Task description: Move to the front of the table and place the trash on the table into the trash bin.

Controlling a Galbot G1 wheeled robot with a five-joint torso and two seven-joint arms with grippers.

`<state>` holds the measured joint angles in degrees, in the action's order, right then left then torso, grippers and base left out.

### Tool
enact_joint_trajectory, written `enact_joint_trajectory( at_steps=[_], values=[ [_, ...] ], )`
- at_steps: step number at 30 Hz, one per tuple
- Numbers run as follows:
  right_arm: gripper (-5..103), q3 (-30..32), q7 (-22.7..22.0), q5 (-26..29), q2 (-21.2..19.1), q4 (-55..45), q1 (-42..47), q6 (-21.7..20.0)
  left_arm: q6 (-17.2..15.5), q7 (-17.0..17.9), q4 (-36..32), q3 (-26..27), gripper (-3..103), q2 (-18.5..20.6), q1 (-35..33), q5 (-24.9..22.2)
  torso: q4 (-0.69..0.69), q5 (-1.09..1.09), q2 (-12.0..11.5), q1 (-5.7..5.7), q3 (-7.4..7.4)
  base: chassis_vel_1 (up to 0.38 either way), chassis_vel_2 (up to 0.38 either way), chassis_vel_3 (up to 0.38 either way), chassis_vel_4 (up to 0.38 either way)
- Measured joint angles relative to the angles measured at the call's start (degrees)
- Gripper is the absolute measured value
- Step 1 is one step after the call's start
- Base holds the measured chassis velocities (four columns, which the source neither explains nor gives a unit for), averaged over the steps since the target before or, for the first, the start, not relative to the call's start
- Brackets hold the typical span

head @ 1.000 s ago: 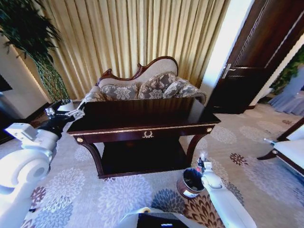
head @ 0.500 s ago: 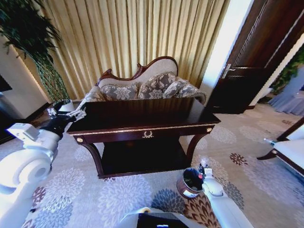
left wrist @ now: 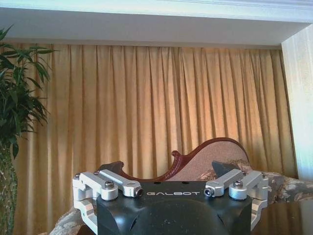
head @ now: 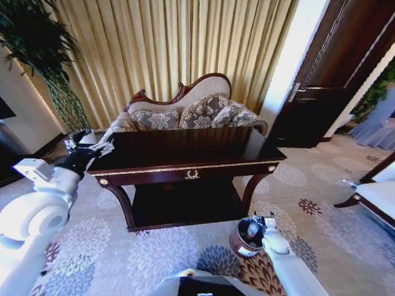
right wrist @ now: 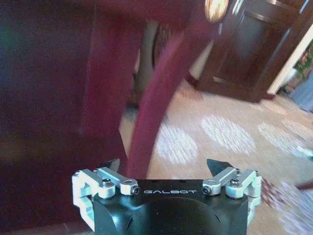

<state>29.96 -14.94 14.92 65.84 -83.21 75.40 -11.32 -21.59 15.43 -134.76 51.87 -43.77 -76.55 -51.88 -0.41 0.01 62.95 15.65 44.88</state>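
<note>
The dark glossy table with its gold wreath stands straight ahead, and its top reflects the curtain. The trash is in the bin's opening. The small dark trash bin sits on the carpet by the table's front right leg. My right gripper hangs open just over the bin's rim. In the right wrist view it holds nothing and faces the curved table leg. My left gripper is raised beside the table's left end. The left wrist view shows it open and facing the curtain.
A carved patterned sofa stands close behind the table. To the left rises a tall potted plant. A dark wooden door is at the right, and part of a chair at the right edge. Flowered carpet lies in front.
My right gripper has opened and moved slightly, ending over the bin's opening. The left gripper has edged slightly toward the table's end.
</note>
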Motion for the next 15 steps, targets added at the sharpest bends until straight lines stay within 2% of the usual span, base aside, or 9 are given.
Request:
enact_joint_trajectory(
  at_steps=[4, 5, 8, 15],
  values=[
    [100, 0.71, 0.06, 4.03, -0.81, -14.53, 4.36, -0.24, -0.26, 0.14, -0.53, 0.21, 100, -0.81, -0.64, 0.47, 0.02, -0.02, 0.0, 0.0, 0.0, 0.0, 0.0, 0.0, 0.0],
    [100, 0.71, 0.06, 4.03, -0.81, -14.53, 4.36, -0.24, -0.26, 0.14, -0.53, 0.21, 100, -0.81, -0.64, 0.47, 0.02, -0.02, 0.0, 0.0, 0.0, 0.0, 0.0, 0.0, 0.0],
    [100, 0.49, -0.69, 6.86, -1.88, -30.22, 8.45, -2.27, -0.62, 0.16, -1.3, 0.38, 100, -1.57, -1.04, 0.8, 0.01, -0.03, 0.02, -0.01, -0.01, 0.0, 0.0, 0.0, 0.0],
    [100, 0.83, -2.5, 8.45, -3.77, -41.34, 11.67, -3.51, -0.94, 0.43, -1.86, -0.12, 100, -2.13, -0.74, 1.0, -0.01, -0.02, 0.02, 0.0, -0.01, 0.0, 0.0, 0.0, 0.0]
  ],
)
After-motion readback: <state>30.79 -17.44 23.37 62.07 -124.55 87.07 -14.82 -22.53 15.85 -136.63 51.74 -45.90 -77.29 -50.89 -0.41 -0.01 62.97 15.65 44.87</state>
